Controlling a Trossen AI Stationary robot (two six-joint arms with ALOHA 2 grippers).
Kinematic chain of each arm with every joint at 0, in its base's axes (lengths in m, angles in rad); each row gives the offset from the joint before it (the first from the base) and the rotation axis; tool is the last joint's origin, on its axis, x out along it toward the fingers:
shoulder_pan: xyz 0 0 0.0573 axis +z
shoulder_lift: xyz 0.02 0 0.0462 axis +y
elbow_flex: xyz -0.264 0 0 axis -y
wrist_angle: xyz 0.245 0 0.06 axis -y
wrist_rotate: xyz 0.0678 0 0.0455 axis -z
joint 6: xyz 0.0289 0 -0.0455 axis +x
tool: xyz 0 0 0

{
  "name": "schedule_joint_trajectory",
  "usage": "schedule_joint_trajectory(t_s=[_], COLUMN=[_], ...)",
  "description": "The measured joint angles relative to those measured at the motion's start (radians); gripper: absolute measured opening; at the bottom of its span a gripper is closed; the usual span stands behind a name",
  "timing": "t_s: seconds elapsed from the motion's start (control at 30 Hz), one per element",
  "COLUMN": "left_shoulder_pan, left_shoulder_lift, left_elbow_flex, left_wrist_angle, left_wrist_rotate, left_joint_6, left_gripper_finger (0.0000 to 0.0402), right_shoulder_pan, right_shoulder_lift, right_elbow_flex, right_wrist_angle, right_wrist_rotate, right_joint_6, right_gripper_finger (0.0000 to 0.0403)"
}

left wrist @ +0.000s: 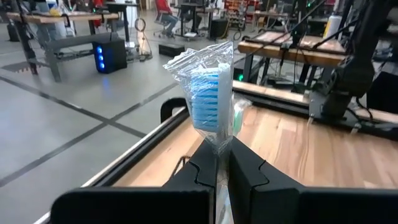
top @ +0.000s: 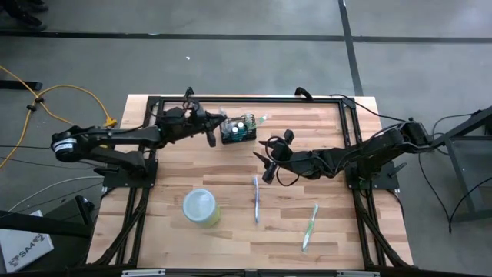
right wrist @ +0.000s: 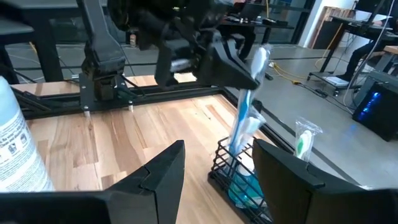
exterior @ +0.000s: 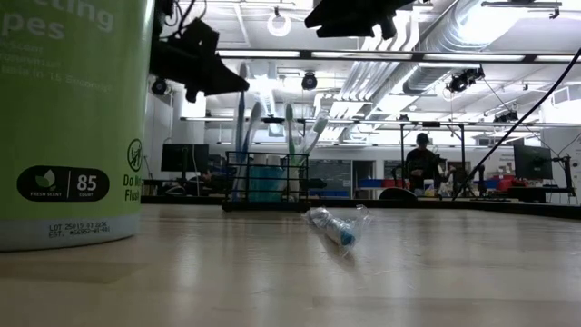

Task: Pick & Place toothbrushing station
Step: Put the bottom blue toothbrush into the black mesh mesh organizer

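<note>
1. The holder point(top: 237, 130), a small black wire box, stands at the far middle of the table point(top: 323, 223) with several brushes already upright in it.
2. The left gripper point(top: 211, 132) hangs just beside and above the holder, its fingers point(left wrist: 202, 177) clamped on a blue toothbrush in clear wrapping point(left wrist: 208, 93). I judge the step in hand to be lowering this brush into the holder.
3. The next move calls for opening the fingers to let go of the brush, its lower end already in the holder, then backing away.
4. The right gripper point(top: 270, 160) waits near the holder with its fingers spread apart and nothing between them.
5. Two more toothbrushes lie on the table: a blue one point(top: 256, 198) and a green one point(top: 310, 226), with a round green tub point(top: 201, 207) nearer the front.
6. The held brush's handle runs down from the gripper into the holder, and how many brushes the holder has is hard to count.
</note>
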Motion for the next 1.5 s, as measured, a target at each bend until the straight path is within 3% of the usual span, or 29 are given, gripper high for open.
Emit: schedule_joint_trajectory(t_s=[0.37, 0.77, 1.5], left_shoulder_pan=[0.0, 0.0, 0.0], left_shoulder_lift=[0.124, 0.132, 0.132], left_elbow_flex=[0.0, 0.0, 0.0], left_wrist_angle=[0.015, 0.009, -0.022], left_wrist_rotate=[-0.011, -0.018, -0.026], left_joint_6=[-0.045, -0.045, 0.038], left_gripper_finger=[0.0003, 0.0033, 0.0038], right_shoulder_pan=[0.0, 0.0, 0.0], right_shoulder_lift=[0.0, 0.0, 0.0], right_elbow_flex=[0.0, 0.0, 0.0], right_wrist_angle=[-0.04, -0.052, -0.052], right_wrist_rotate=[-0.003, -0.002, -0.002], right_joint_6=[0.027, 0.045, 0.045], right_gripper_finger=[0.0181, 0.0181, 0.0181])
